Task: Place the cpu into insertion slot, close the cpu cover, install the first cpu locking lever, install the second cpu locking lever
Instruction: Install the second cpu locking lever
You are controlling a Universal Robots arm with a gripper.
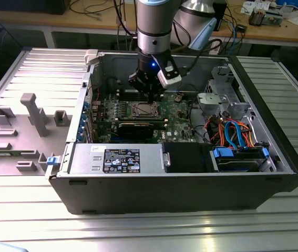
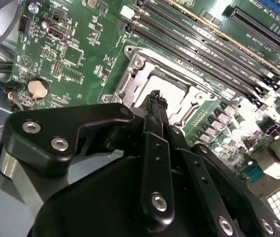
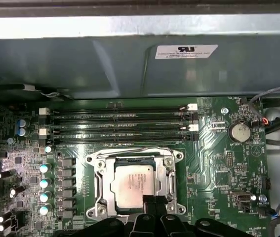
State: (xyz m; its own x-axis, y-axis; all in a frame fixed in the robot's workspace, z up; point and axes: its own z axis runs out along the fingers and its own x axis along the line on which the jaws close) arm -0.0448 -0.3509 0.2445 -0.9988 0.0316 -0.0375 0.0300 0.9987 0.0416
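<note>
1. CPU (image 3: 134,184): one chip with a dull silver top lies flat in the insertion slot (image 3: 98,183) on the green motherboard (image 3: 214,163), square to the socket edges; being square, it has no long axis to speak of.
2. One silvery metal frame, the cpu cover (image 3: 165,162), lies down flat around the chip, its cut-out centre leaving the chip's top bare.
3. One arm (image 1: 154,23) comes straight down from above into the open computer case (image 1: 191,184) in the exterior view, wrist vertical, with the gripper (image 1: 151,98) just over the socket.
4. Fingers (image 2: 155,106) in the second wrist view look pressed together into one narrow black tip, pinching nothing I can see; that tip hangs at the socket's near edge, just above the cover's rim. Whether it touches the metal cannot be told.
5. Four long narrow memory slots (image 3: 120,123) run parallel beside the socket, on the side away from the gripper.
6. One round coin battery (image 3: 238,132) sits on the motherboard, well apart from the socket.
</note>
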